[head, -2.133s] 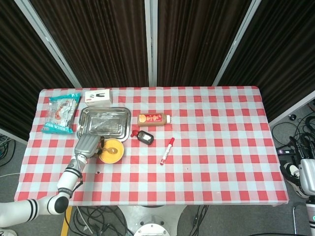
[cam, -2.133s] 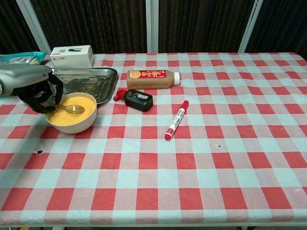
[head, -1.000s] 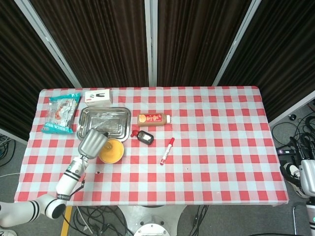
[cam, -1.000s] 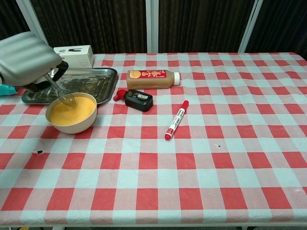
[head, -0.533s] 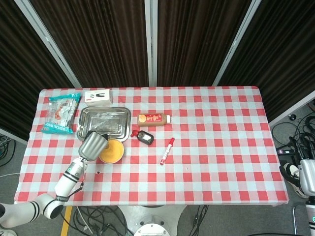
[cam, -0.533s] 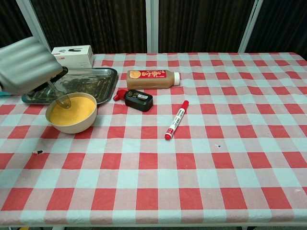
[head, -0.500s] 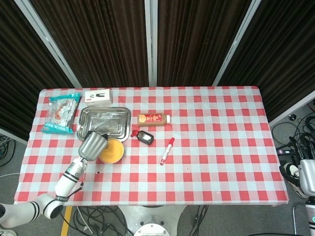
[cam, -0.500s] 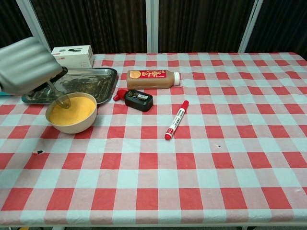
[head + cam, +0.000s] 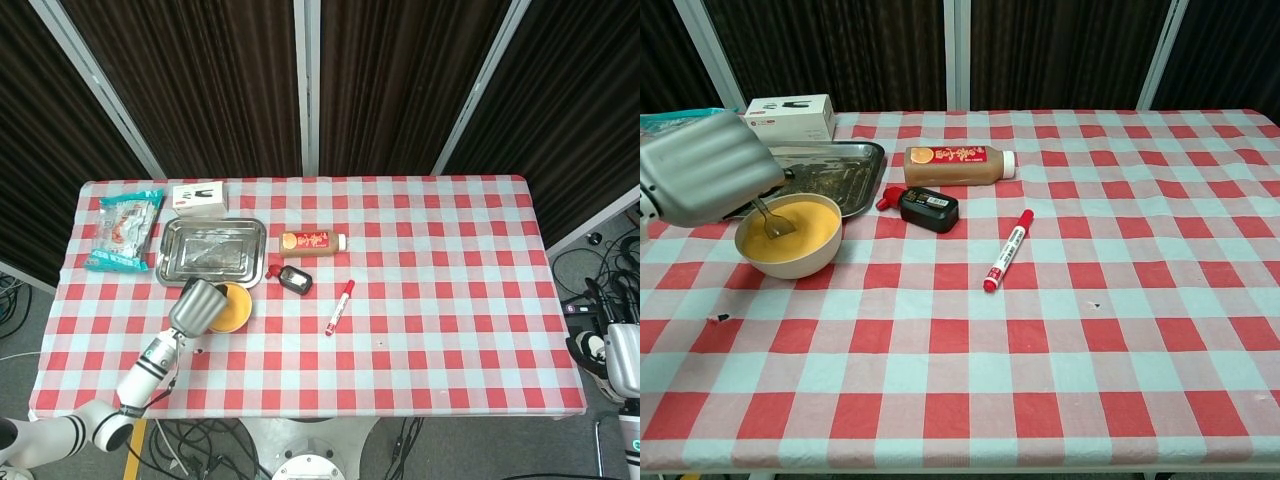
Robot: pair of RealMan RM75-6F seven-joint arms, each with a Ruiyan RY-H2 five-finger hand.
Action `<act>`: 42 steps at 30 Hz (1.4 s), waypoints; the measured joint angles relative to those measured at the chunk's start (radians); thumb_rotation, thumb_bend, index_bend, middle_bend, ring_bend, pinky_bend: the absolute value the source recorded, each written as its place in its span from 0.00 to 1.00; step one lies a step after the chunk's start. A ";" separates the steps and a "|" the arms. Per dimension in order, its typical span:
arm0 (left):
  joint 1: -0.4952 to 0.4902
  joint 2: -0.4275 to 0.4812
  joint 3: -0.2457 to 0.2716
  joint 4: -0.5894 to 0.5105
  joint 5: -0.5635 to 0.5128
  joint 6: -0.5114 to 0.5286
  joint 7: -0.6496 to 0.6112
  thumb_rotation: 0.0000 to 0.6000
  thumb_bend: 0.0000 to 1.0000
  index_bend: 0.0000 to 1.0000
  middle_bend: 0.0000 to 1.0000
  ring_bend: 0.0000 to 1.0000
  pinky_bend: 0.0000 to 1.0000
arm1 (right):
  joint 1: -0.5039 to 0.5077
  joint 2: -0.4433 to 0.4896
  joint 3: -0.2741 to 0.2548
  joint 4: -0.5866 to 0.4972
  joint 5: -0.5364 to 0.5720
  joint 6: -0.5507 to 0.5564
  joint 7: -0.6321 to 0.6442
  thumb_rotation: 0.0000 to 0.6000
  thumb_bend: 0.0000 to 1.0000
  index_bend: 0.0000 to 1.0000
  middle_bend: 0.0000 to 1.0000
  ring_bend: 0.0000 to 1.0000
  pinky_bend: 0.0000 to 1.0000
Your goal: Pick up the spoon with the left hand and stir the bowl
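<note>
While the left hand (image 9: 702,165) holds the spoon (image 9: 767,217) tight, the spoon slants down from it into the yellow bowl (image 9: 790,237) just below (its tip sits in the yellow mix). The bowl stands on the checked tabletop (image 9: 1060,300), beside a metal tray (image 9: 845,165). Dark curtains hang behind.

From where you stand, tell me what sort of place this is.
Probably a robot test setup, not a kitchen: a checkered table before dark curtains, loose cables on the floor, unrelated props like a marker.
</note>
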 measured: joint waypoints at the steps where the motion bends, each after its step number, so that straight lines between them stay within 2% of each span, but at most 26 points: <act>1: 0.000 -0.002 -0.002 -0.004 -0.002 -0.005 -0.001 1.00 0.42 0.69 0.95 0.96 1.00 | -0.001 0.000 0.000 0.000 0.000 0.000 0.001 1.00 0.19 0.06 0.23 0.02 0.06; 5: 0.002 -0.001 -0.018 -0.028 -0.022 -0.026 -0.034 1.00 0.42 0.69 0.95 0.96 1.00 | -0.004 0.001 -0.001 0.003 -0.001 0.006 0.006 1.00 0.20 0.06 0.23 0.02 0.06; 10: 0.006 0.015 -0.065 -0.079 -0.095 -0.065 -0.106 1.00 0.42 0.69 0.95 0.96 1.00 | -0.006 0.001 0.000 0.005 0.001 0.008 0.008 1.00 0.19 0.06 0.23 0.02 0.06; 19: 0.019 0.082 -0.119 -0.165 -0.167 -0.083 -0.177 1.00 0.42 0.69 0.95 0.96 1.00 | -0.003 0.001 0.001 0.001 0.001 0.004 0.003 1.00 0.19 0.06 0.23 0.02 0.06; 23: 0.021 0.087 -0.118 -0.160 -0.148 -0.050 -0.146 1.00 0.42 0.69 0.95 0.96 1.00 | -0.004 0.002 0.001 -0.001 0.001 0.004 0.002 1.00 0.20 0.06 0.23 0.02 0.06; 31: 0.017 0.045 -0.068 -0.035 -0.015 0.012 -0.033 1.00 0.42 0.69 0.95 0.96 1.00 | -0.010 0.004 -0.001 -0.005 -0.002 0.014 0.001 1.00 0.20 0.06 0.23 0.02 0.06; 42: 0.014 -0.022 -0.030 0.096 0.077 0.033 0.024 1.00 0.42 0.70 0.95 0.96 1.00 | -0.014 0.008 -0.001 -0.006 0.000 0.017 0.002 1.00 0.20 0.06 0.23 0.02 0.07</act>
